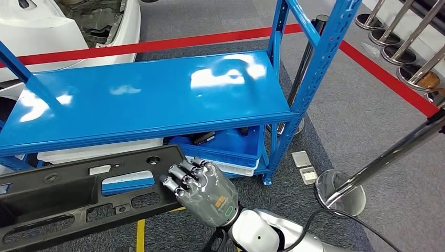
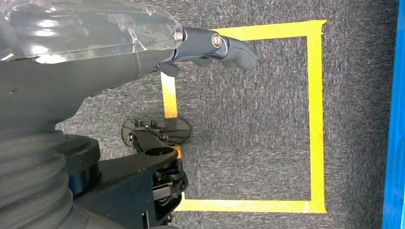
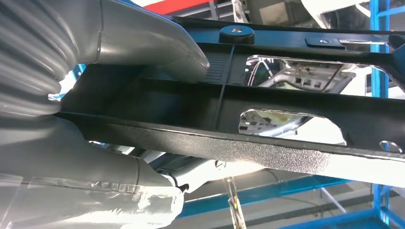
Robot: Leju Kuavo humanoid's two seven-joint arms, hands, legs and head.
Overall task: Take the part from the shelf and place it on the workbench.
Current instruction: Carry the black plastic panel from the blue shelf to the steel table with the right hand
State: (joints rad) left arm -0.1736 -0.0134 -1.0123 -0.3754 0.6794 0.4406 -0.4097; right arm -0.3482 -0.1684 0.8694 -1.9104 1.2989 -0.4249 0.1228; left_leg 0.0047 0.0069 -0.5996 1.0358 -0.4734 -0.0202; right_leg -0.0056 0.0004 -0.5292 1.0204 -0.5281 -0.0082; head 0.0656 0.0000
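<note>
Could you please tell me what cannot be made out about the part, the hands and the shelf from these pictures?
- Black part: its left end is cut off by the head view's edge.
- Right hand: the part hides its thumb in the head view.
- Left hand: the left wrist view cuts off most of it, so its state is unclear.
- Blue bin: the blue shelf hides most of its contents.

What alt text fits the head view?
The robot's right hand grips the end of a long black plastic part held in front of a blue metal shelf whose top level is bare. Below it sits a blue bin; a red barrier belt and a chrome stanchion base lie to the right.
</note>
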